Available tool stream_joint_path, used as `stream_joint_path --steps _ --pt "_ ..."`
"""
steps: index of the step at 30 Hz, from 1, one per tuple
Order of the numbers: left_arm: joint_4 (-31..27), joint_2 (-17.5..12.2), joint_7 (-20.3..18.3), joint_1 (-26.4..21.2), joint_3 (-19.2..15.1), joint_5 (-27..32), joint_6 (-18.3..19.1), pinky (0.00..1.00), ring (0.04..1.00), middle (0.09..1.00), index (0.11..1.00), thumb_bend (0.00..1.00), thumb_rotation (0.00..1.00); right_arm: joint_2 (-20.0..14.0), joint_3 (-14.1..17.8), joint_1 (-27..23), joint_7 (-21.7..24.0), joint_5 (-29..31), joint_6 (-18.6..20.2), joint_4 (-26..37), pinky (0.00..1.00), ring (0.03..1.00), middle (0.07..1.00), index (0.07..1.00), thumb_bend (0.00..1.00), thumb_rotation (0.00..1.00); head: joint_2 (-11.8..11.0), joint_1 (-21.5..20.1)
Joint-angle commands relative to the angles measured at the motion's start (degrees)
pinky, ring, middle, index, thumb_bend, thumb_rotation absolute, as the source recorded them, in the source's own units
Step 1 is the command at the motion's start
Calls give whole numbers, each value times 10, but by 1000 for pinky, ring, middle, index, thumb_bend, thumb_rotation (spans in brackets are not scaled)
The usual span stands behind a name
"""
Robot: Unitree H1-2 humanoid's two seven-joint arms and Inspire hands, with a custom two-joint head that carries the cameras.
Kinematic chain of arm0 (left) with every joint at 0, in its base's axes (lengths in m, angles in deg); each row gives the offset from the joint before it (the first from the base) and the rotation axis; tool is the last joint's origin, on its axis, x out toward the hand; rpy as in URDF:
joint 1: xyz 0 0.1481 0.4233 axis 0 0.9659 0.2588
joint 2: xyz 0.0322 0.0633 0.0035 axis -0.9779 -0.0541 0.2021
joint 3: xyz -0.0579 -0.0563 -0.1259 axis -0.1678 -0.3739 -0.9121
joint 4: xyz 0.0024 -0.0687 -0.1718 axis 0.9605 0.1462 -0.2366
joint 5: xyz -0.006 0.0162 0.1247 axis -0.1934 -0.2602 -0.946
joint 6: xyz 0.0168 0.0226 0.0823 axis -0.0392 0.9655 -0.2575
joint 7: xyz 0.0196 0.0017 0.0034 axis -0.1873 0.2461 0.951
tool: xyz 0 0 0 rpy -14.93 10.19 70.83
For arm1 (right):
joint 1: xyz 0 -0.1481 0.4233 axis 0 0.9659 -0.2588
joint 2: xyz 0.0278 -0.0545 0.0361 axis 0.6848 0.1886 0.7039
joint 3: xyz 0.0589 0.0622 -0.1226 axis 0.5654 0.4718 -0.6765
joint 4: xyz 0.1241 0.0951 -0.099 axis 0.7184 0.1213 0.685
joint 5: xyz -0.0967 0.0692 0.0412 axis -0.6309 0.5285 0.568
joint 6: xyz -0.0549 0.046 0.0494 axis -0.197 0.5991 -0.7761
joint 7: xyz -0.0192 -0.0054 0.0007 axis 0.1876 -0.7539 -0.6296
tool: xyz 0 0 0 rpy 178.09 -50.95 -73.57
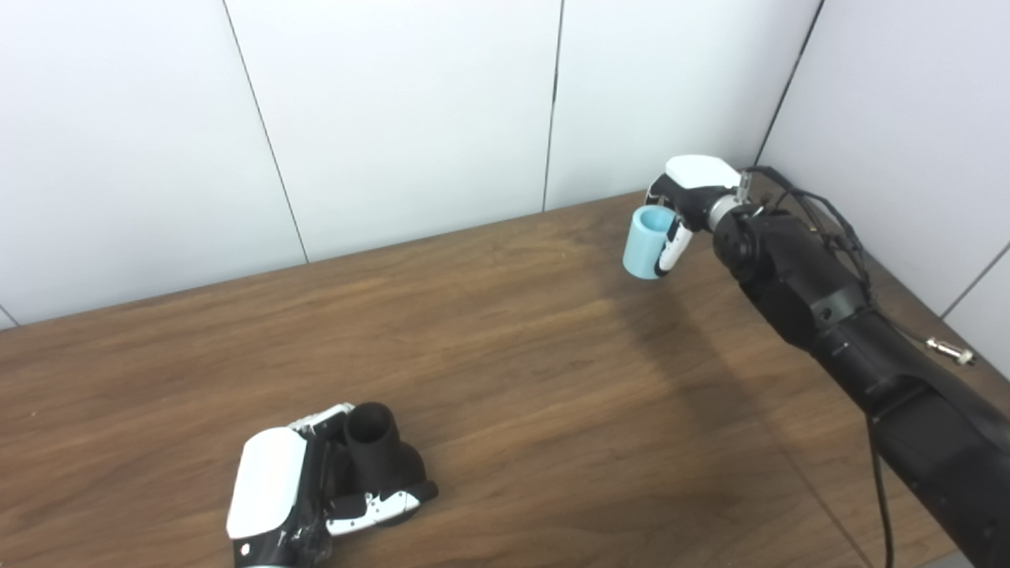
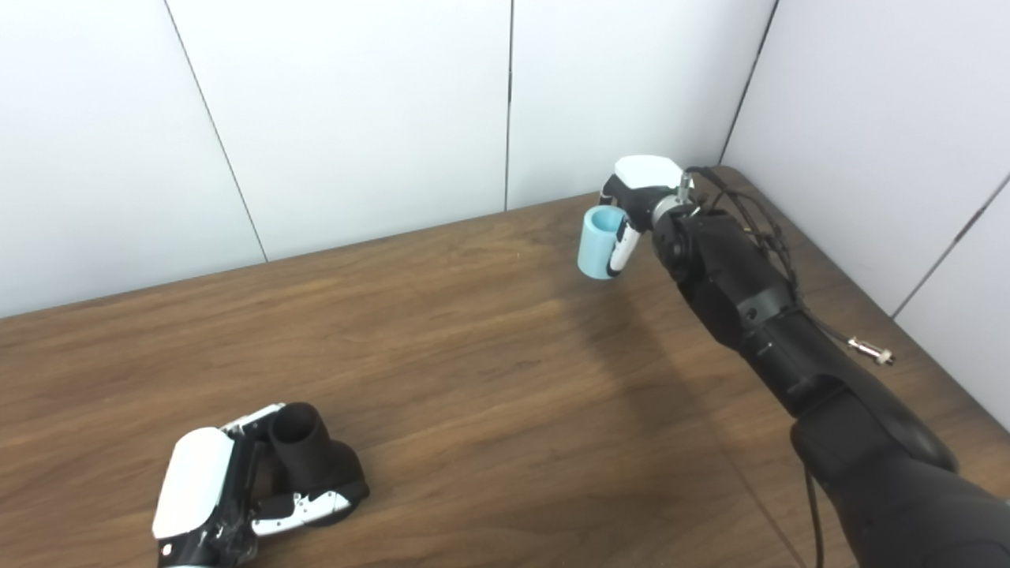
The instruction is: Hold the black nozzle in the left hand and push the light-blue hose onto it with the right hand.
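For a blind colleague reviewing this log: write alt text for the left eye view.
The left hand grips a black nozzle low on the wooden table, while the right hand holds a light-blue hose far off near the back right corner, with white wall panels behind.

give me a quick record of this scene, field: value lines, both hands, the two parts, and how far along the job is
left hand: shut on the black nozzle, low at the near left of the table
black nozzle: open end up
right hand: shut on the light-blue hose, at the far right
light-blue hose: short piece, open end up
table: brown wood
progress: parts far apart, not yet joined
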Motion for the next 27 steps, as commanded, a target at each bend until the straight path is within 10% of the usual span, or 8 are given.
stream_joint_path --steps 1,11,17,27 --pt "8 -7 -19 23 3 -10 14 599 557 420 518 520 0 -20 8 -20 -19 -14 20 18 263 335 432 493 531 0 1 1" --pt "10 -2 -19 25 6 -18 19 603 556 423 518 520 0 -16 10 -23 -36 -10 9 24 412 427 530 478 516 0 2 11" --pt "13 3 -16 27 7 -21 22 607 558 427 515 521 0 -17 19 -16 -39 5 -4 49 341 397 499 498 517 0 4 26" --pt "16 11 -9 28 11 -27 24 602 554 430 513 521 0 -24 35 19 25 23 8 214 341 404 521 491 507 0 9 64"
